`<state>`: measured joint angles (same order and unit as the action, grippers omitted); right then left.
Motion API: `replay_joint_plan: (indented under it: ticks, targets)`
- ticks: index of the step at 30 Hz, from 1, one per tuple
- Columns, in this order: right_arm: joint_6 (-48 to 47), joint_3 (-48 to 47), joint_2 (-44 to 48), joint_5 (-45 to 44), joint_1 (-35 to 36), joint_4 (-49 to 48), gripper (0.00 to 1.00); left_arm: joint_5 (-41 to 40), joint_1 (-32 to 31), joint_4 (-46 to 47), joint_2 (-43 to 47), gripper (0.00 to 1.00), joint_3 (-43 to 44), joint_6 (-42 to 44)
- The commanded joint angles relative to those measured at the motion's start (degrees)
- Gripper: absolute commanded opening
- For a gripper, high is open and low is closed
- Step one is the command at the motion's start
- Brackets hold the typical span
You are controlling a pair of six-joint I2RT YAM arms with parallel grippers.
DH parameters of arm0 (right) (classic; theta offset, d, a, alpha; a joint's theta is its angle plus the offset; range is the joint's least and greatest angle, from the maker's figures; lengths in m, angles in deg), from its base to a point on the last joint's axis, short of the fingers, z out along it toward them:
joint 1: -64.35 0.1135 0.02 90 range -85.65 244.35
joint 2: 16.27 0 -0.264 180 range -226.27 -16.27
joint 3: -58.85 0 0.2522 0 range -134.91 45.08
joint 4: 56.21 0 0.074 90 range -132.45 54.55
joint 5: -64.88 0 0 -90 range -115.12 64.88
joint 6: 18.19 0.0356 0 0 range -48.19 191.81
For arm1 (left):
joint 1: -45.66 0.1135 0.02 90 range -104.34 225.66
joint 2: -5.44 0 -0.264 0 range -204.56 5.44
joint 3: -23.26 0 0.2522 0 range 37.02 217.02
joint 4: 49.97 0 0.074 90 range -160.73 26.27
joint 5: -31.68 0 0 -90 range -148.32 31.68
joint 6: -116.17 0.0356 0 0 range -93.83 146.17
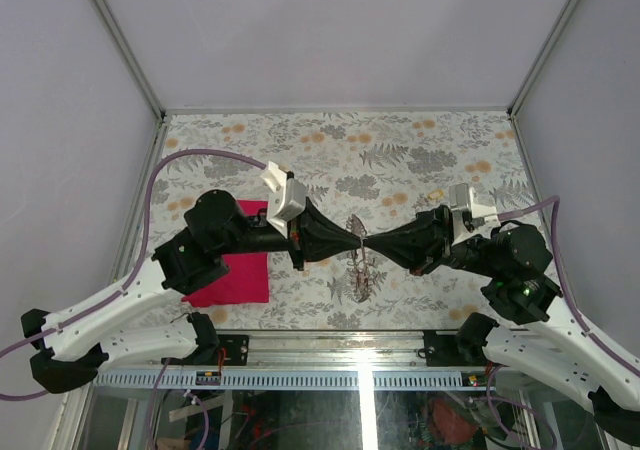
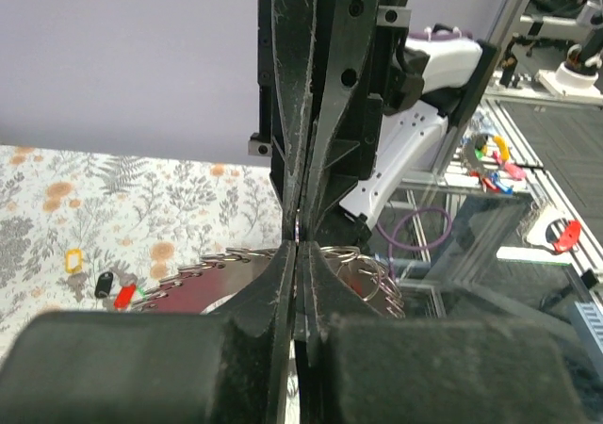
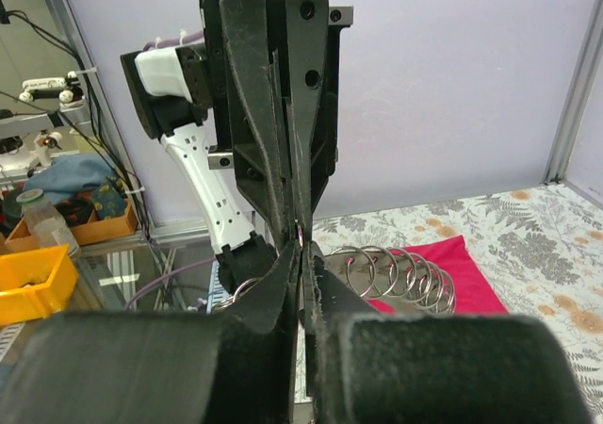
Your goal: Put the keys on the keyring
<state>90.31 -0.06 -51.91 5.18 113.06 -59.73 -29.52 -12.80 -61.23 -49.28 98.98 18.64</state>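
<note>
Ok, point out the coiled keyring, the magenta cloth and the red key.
Silvery coiled wire keyring point(image 3: 419, 278), right wrist view, middle loops.
Flat magenta cloth point(image 1: 240, 275), top external view, bare centre.
Tiny red-headed key point(image 2: 123, 295), left wrist view, plastic head.
</note>
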Motion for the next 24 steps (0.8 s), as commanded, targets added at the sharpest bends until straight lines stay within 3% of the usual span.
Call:
replay_joint_plan:
  ticks: [1,6,15,24]
  targets:
    - [-2.15,-4.69,0.92,4.03,0.05,1.86,0.06,1.81,-0.12,-9.98,-0.41,0.0,5.32,6.1]
    - [-4.02,-6.61,1.04,6.34,0.07,7.5,0.22,2.3,-0.15,-19.43,-1.65,0.0,9.08,9.74]
    - [-9.53,-10.43,-0.35,7.23,0.05,19.24,0.39,3.16,-0.13,-31.77,-5.06,0.0,15.44,14.61]
    - [-11.11,-11.37,-3.57,7.65,0.05,23.55,0.44,2.46,-0.25,-40.58,-8.62,0.0,21.85,18.45]
